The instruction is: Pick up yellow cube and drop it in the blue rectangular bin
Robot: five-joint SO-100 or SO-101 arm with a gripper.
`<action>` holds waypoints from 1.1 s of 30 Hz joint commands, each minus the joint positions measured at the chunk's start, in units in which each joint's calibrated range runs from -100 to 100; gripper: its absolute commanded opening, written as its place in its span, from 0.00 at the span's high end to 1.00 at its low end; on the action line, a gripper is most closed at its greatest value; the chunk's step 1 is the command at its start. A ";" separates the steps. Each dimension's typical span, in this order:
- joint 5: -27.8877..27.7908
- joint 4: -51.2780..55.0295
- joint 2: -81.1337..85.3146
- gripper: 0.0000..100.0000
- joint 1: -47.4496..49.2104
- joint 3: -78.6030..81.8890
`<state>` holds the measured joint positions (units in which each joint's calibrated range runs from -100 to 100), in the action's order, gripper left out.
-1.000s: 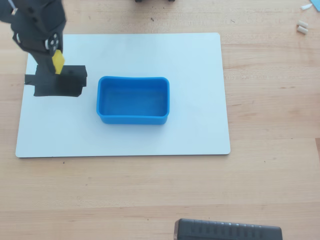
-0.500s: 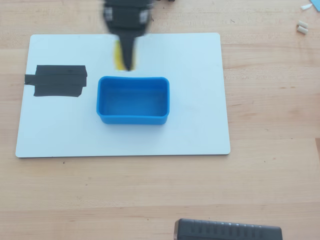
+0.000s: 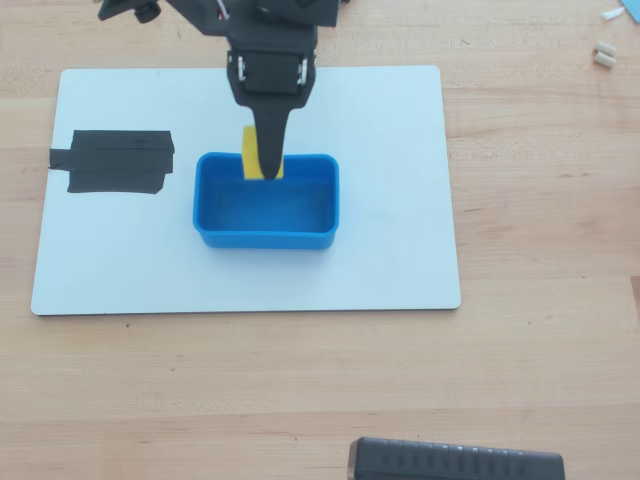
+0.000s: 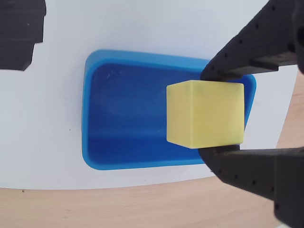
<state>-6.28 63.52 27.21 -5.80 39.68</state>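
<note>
1. Overhead view, far left of the gripper: a black tape patch lies flat on the white board, well apart from the arm.
2. Under the gripper, and reaching to both sides of it, stands the blue rectangular bin on the board; its inside looks empty.
3. The gripper comes down from the top edge of this view, and the yellow cube shows just left of its dark finger, over the far wall of the bin.
4. Wrist view, from the left: the tape patch is in the upper left corner, then the bin, then the cube.
5. The gripper is clamped on the cube, one black finger touching its upper face and the other its lower face.
6. The cube hangs over the far part of the bin, above its floor.
</note>
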 commanded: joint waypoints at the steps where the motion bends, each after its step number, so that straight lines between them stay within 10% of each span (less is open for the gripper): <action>1: -0.49 -5.46 3.31 0.90 -0.98 0.59; 20: -0.10 -1.67 16.59 0.70 0.22 7.87; 33: -0.10 3.29 44.92 1.00 2.20 29.78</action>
<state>-6.37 66.61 67.95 -4.77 65.93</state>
